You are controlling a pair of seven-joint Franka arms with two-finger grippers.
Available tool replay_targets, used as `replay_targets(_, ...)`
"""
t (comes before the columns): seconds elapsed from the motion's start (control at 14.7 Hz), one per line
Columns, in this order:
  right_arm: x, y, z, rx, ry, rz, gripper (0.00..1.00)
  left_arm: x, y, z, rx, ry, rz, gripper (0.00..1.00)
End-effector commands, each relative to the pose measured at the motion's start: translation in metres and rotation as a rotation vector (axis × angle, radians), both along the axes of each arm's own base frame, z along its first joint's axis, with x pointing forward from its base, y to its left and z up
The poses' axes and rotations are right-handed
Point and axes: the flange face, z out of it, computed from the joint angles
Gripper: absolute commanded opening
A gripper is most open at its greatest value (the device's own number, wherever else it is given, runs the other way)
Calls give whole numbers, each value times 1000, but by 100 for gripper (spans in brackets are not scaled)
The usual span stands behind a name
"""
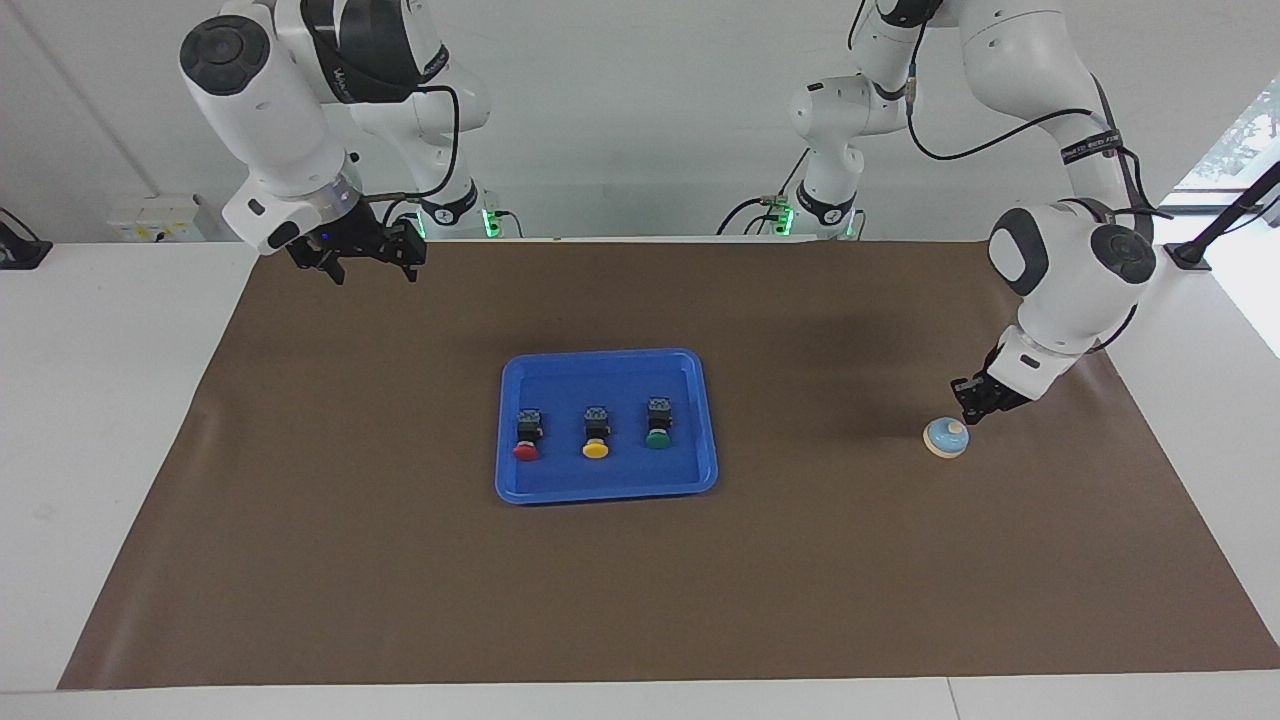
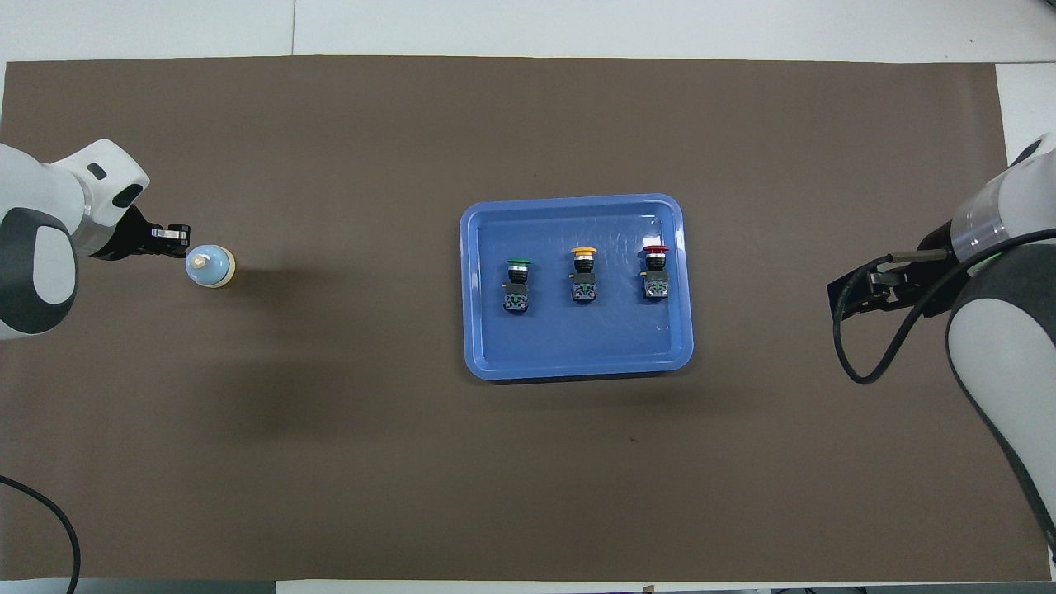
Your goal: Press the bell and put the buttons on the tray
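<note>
1. Brown mat (image 1: 640,580) covering a white table (image 1: 110,420); pale wall above.
2. Blue tray (image 1: 606,489) mid-mat, holding the red, yellow and green buttons (image 1: 595,432).
3. Left gripper (image 1: 968,415), fingers pressed together, at the bell (image 1: 946,437).
4. Right gripper (image 1: 368,262), spread, raised over the mat's right side.

The light is bright and even. Soft dark shadows lie on the brown mat (image 1: 400,560). The tray (image 2: 577,363) shines a little. Everything looks sharp.

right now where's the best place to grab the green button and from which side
Judging by its pose, grip the green button across its black blocky body, coming straight down. It lies on its side in the tray, cap pointing away from the robots; the body's flat sides suit the fingers better than the round cap.
</note>
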Motion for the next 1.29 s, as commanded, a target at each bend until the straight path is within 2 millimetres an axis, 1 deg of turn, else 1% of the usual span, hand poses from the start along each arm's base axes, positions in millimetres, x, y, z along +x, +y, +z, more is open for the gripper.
replay_targets(0.0,0,-6,4,-3,-14,10,100,4,3,-14,18,-14,-20,0)
replay_targets(0.14,1,-14,9,-4,-29,-8,100,3,3,-18,18,-14,-19,0)
replay_targets(0.27,0,-41,21,-3,-26,-54,100,0,3,-25,17,-14,-18,0)
replay_targets(0.34,-2,-49,29,2,-16,-66,100,-3,2,-32,17,-7,-19,0)
replay_targets(0.41,-5,-51,41,5,-17,-56,100,-4,2,-36,17,-8,-18,0)
replay_targets(0.54,-8,-52,40,1,-13,-49,100,-9,1,-47,17,-14,-20,0)
replay_targets(0.61,-9,-52,40,3,-12,-48,100,-10,2,-48,17,-16,-18,0)
replay_targets(0.75,-9,-50,40,3,-11,-43,100,-9,2,-48,17,-16,-18,0)
replay_targets(0.82,-9,-50,40,3,-11,-43,100,-8,4,-44,17,-8,-15,0)
replay_targets(0.88,-9,-49,40,3,-11,-42,100,-4,6,-35,16,1,-12,0)
replay_targets(0.95,-9,-50,40,3,-11,-43,100,-1,7,-18,15,19,-12,0)
replay_targets(1.02,-9,-50,40,3,-11,-43,100,2,7,2,15,44,-12,0)
replay_targets(1.09,-9,-50,40,2,-11,-43,100,2,7,26,15,55,-11,0)
replay_targets(1.22,-9,-50,40,3,-11,-43,100,-7,8,71,18,67,-8,0)
